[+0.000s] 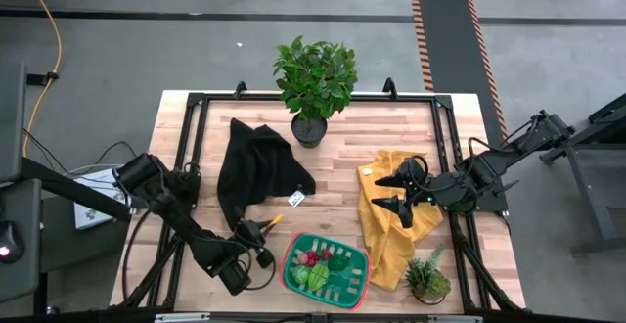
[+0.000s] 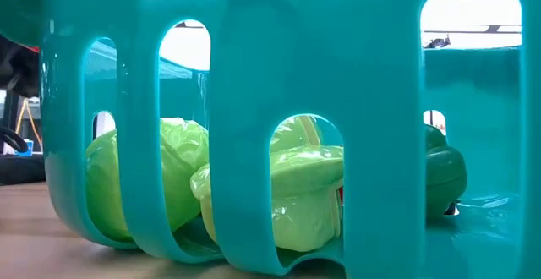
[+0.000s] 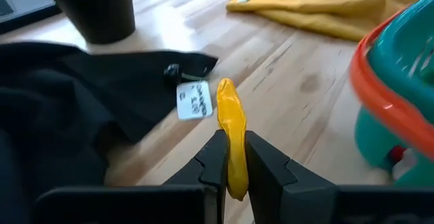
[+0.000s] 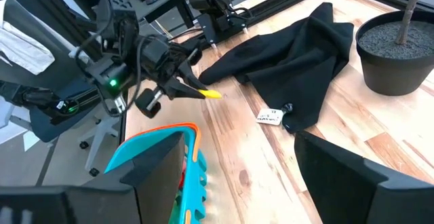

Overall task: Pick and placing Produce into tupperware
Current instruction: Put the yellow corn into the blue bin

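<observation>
Left gripper [image 3: 230, 166] clamped on yellow pepper [image 3: 230, 132] near desk's front edge, beside tupperware [image 1: 326, 265]; prob. light, stiff, slick plastic, so grip mid-body; right gripper [image 1: 394, 192] open, idle over cloth [image 1: 391, 227].

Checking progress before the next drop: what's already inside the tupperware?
The tupperware holds lime-green produce, a dark green piece and red bits. Anything beneath them is covered.

In the low view, the room is almost wholly screened by the tupperware [image 2: 254, 76] wall. The red produce [image 2: 340, 196] is glimpsed only as a sliver. The potted plant [image 4: 400, 47] is out of view.
</observation>
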